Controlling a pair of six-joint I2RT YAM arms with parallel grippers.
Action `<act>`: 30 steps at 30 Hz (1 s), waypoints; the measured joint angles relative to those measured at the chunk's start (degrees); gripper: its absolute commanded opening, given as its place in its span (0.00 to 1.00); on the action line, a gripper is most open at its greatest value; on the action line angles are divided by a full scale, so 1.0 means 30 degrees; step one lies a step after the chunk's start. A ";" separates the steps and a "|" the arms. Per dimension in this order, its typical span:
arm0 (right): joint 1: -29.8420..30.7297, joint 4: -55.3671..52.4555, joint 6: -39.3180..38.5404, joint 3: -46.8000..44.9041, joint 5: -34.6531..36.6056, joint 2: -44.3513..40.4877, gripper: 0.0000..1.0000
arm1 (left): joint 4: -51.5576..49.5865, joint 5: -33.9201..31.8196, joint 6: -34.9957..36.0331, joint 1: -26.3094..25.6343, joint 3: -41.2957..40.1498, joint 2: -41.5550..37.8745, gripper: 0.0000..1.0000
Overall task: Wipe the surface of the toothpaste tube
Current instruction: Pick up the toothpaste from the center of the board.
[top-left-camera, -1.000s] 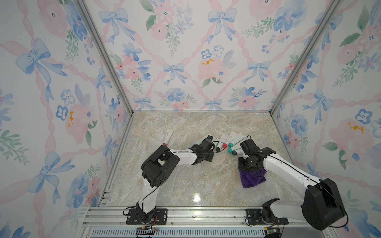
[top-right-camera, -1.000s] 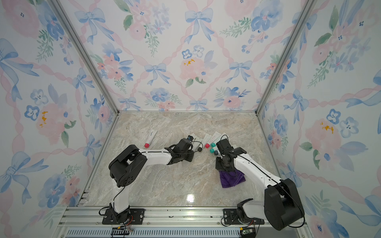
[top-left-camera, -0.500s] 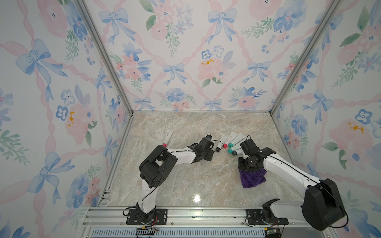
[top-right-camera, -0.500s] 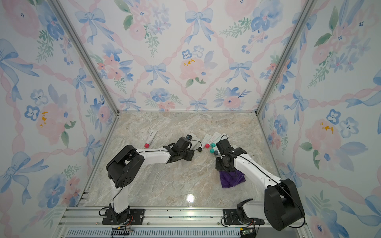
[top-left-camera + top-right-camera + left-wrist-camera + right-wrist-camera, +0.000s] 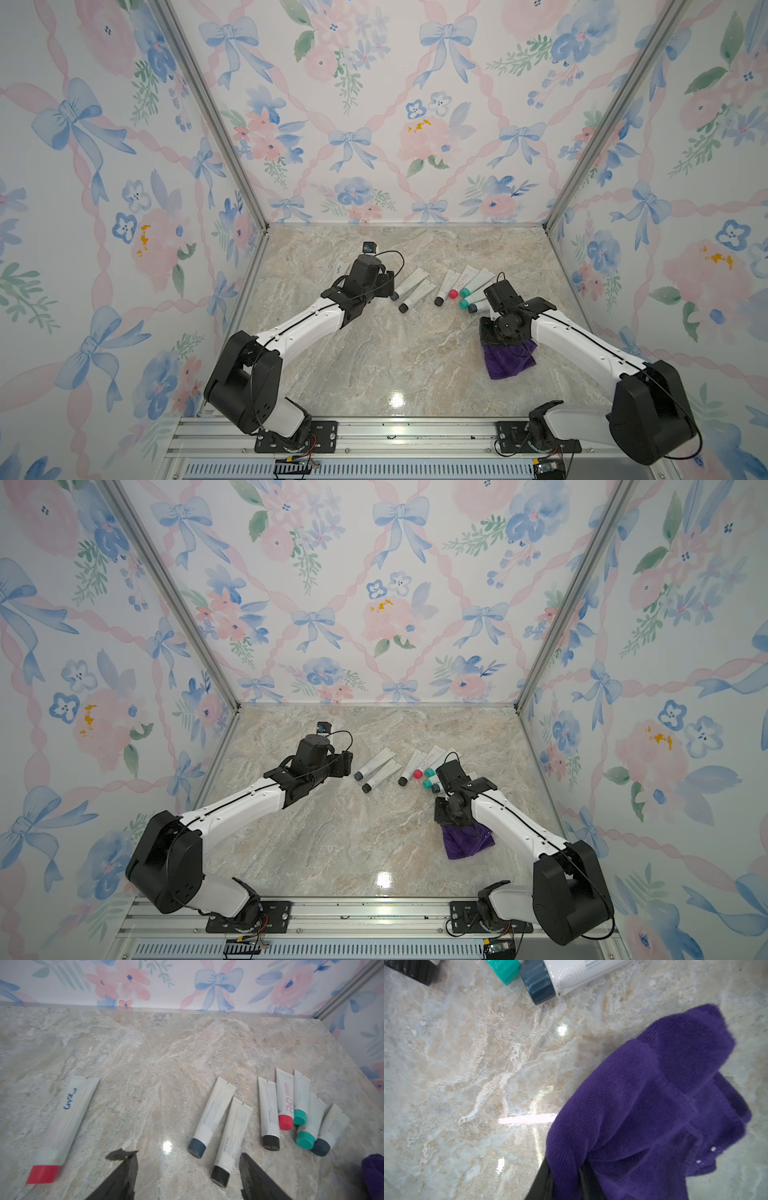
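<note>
Because only one toothpaste tube (image 5: 66, 1118) carries a blue scribble on its white body, I take that red-capped one to be the piece due for wiping. It lies flat on the table (image 5: 155, 1049), on the left arm's side and well apart from every other tube, with nothing touching it. Nearer in, the left gripper (image 5: 187, 1157) stands open and empty, just beside two dark-capped tubes (image 5: 220, 1126). Beyond them sits a cluster of tubes (image 5: 291, 1109), touching or overlapping one another. The right gripper (image 5: 564, 1176) is clamped on a bunched purple cloth (image 5: 654, 1105) close to that cluster. Swinging across, the left fingers could clip the black cap beside them and scatter the pair. A flat tube on polished stone gives little to pinch, so it may skid away. The cloth, held in a loose wad, could drag over the cluster.
</note>
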 measured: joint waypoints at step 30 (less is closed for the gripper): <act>0.0007 -0.0022 -0.0058 -0.0007 -0.0073 -0.0597 0.20 | -0.0736 0.0386 -0.2382 0.7067 -0.0036 0.4386 0.79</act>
